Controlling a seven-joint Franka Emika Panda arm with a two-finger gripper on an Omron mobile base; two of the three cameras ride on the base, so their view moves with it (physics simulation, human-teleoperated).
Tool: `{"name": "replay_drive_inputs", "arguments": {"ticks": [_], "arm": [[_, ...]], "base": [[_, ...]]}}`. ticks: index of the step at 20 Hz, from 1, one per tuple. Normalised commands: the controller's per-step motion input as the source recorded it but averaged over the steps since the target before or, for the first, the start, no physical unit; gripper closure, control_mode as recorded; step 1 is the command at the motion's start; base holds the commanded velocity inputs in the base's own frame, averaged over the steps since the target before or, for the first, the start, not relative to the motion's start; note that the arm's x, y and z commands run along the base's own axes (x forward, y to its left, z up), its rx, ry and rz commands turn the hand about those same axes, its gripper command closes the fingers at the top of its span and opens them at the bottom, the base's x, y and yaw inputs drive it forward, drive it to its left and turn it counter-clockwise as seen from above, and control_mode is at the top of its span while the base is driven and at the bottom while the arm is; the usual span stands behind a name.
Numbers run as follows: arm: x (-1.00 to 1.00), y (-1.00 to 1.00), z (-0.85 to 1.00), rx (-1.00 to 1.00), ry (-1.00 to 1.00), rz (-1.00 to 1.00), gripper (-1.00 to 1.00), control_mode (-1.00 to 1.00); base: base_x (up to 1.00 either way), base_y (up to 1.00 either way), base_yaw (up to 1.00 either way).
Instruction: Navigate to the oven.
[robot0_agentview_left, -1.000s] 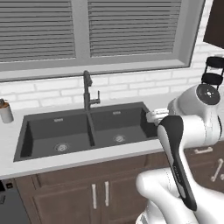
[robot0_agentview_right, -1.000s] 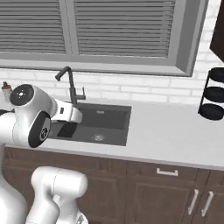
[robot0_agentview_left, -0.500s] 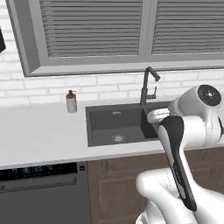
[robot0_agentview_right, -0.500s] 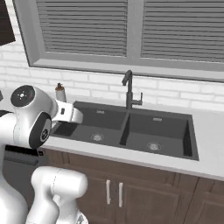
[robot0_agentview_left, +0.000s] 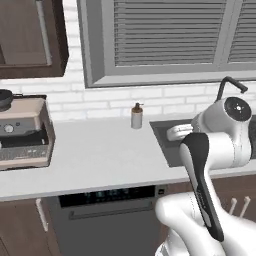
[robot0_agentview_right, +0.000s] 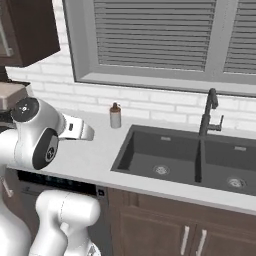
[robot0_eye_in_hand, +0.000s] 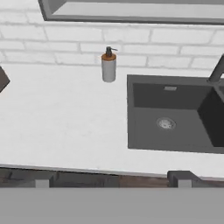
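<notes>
The pincer (robot0_eye_in_hand: 113, 178) hangs over the table's (robot0_eye_in_hand: 57, 131) front edge, its two tips (robot0_eye_in_hand: 42, 179) set wide apart with nothing between them. Below that edge sits the dishwasher (robot0_agentview_left: 107, 212). Farther back lies the sink (robot0_eye_in_hand: 173, 113), and a soap bottle (robot0_eye_in_hand: 108, 65) stands near the brick wall, just left of the basin. A coffee machine (robot0_agentview_left: 22, 132) stands at the table's left end. The oven cannot be made out, so where it lies relative to the pincer cannot be told. Since half a second ago the whole scene has slid rightward in both base views: the base has driven left, bringing the coffee machine into sight.
</notes>
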Motion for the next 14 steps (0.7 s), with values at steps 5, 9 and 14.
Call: {"name": "replay_drive_inputs", "arguments": {"ticks": [5, 9, 14], "arm": [[0.0, 0.0, 0.0, 0.0, 0.0, 0.0, -1.0, 1.0], [0.0, 0.0, 0.0, 0.0, 0.0, 0.0, -1.0, 1.0], [0.0, 0.0, 0.0, 0.0, 0.0, 0.0, -1.0, 1.0]], "base": [[-0.21, 1.0, 0.0], [-0.11, 1.0, 0.0], [-0.12, 1.0, 0.0]]}}
